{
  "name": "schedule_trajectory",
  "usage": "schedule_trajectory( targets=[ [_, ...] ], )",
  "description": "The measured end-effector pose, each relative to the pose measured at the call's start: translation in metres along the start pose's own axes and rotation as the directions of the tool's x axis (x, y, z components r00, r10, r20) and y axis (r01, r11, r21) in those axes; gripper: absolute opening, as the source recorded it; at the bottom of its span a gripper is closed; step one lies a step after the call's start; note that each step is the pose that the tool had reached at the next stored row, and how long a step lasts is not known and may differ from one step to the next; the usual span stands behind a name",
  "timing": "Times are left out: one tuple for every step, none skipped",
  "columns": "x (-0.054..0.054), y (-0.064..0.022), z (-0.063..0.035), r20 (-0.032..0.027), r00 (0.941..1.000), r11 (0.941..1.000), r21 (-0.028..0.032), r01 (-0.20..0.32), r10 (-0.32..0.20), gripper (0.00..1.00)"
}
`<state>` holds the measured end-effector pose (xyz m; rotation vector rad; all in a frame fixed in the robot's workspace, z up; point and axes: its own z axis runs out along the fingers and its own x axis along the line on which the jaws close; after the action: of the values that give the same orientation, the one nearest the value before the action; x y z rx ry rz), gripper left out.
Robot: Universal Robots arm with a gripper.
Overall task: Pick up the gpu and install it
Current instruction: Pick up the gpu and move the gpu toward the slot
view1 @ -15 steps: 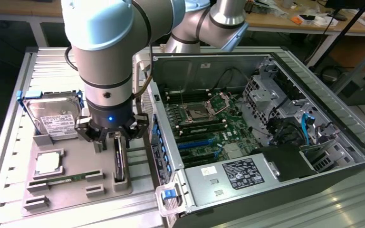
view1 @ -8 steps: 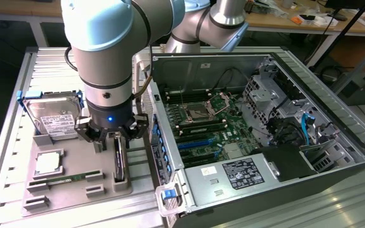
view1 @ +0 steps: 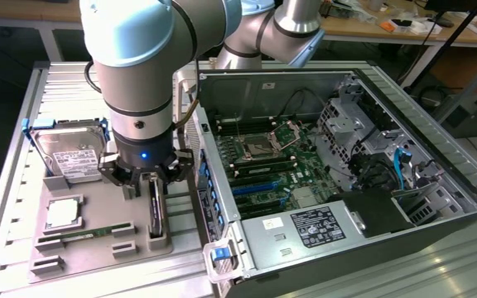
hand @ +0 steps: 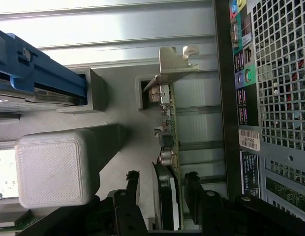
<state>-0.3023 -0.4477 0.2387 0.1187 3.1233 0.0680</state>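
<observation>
gpu (view1: pixel 156 211) on tray (view1: pixel 97 214), beside case (view1: pixel 255 93)

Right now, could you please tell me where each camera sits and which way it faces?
Exterior view: raised off the silver-grey arm, looking down on grey tray and open dark computer case; arm and pincer show.
Wrist view: on the wrist, looking along black pincer fingers straddling the gpu, a thin black silver-bracketed card.
Shared: gpu, computer case.

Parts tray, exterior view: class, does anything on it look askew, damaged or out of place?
Nothing stands out. The gpu stands on edge in its holder between the open fingers of the gripper; the hard drive and RAM stick stand in their holders, and the CPU lies flat in its own.
</observation>
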Motion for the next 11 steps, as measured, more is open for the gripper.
schedule_trajectory(
  targets=[
    [0.0000,0.0000,0.0000,0.0000,1.0000,1.0000,0.0000,0.000,0.000,0.40],
    [0.0000,0.0000,0.0000,0.0000,1.0000,1.0000,0.0000,0.000,0.000,0.40],
    [0.0000,0.0000,0.0000,0.0000,1.0000,1.0000,0.0000,0.000,0.000,0.40],
    [0.0000,0.0000,0.0000,0.0000,1.0000,1.0000,0.0000,0.000,0.000,0.33],
    [0.0000,0.0000,0.0000,0.0000,1.0000,1.0000,0.0000,0.000,0.000,0.33],
    [0.0000,0.0000,0.0000,0.0000,1.0000,1.0000,0.0001,0.000,0.000,0.33],
    [0.0000,0.0000,0.0000,0.0000,1.0000,1.0000,0.0000,0.000,0.000,0.33],
    [0.0000,0.0000,0.0000,0.0000,1.0000,1.0000,0.0001,0.000,0.000,0.33],
    [0.0000,0.0000,0.0000,0.0000,1.0000,1.0000,0.0001,0.000,0.000,0.33],
    [0.0000,0.0000,0.0000,0.0000,1.0000,1.0000,0.0000,0.000,0.000,0.33],
    [0.0000,0.0000,0.0000,0.0000,1.0000,1.0000,0.0000,0.000,0.000,0.33]
  ],
)
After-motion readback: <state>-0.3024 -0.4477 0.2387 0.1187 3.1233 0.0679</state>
